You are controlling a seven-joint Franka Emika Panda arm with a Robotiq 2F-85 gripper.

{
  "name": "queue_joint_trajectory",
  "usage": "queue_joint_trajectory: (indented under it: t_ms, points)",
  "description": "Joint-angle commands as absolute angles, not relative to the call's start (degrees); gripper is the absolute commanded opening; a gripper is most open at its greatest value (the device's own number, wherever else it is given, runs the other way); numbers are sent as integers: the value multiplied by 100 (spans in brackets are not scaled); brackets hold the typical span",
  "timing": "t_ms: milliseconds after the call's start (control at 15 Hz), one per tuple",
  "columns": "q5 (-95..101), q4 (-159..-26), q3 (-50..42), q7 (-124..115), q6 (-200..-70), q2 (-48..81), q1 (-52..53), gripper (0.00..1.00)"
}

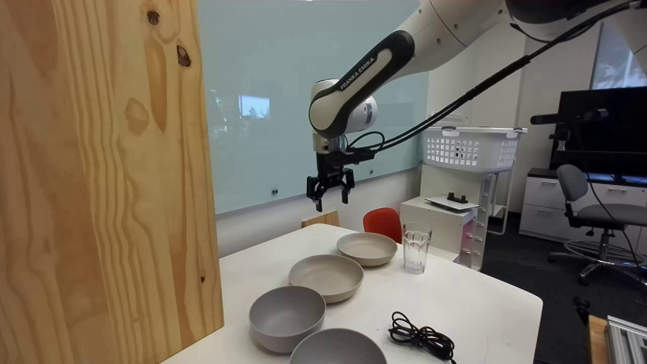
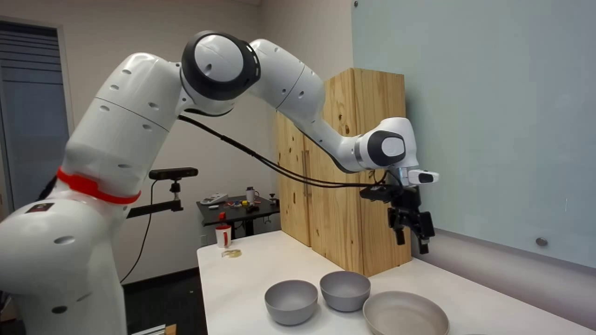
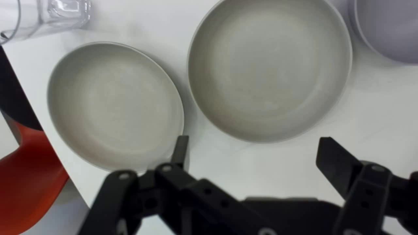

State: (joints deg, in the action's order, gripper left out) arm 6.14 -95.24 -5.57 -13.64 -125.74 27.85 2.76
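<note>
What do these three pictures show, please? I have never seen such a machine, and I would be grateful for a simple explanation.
The machine is a white robot arm; its black gripper works like a two-fingered hand. Two pictures are taken from outside the robot. The wrist picture is taken from the arm itself, looking down, so the fingers appear large at the bottom. On the white table stand a shallow beige bowl, a second beige bowl, a deep grey bowl, another grey bowl, a clear glass and a wooden cabinet; a black cable lies coiled. The gripper is open above the table and holds nothing.
</note>
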Motion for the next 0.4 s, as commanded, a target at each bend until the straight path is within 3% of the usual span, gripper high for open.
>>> queue_joint_trajectory:
  t_ms: [0,333]
  points:
    - [783,-9712,-433,-1009,-12448,2713,284,100]
    - [616,-9443,-304,-917,-12352,2851,253,100]
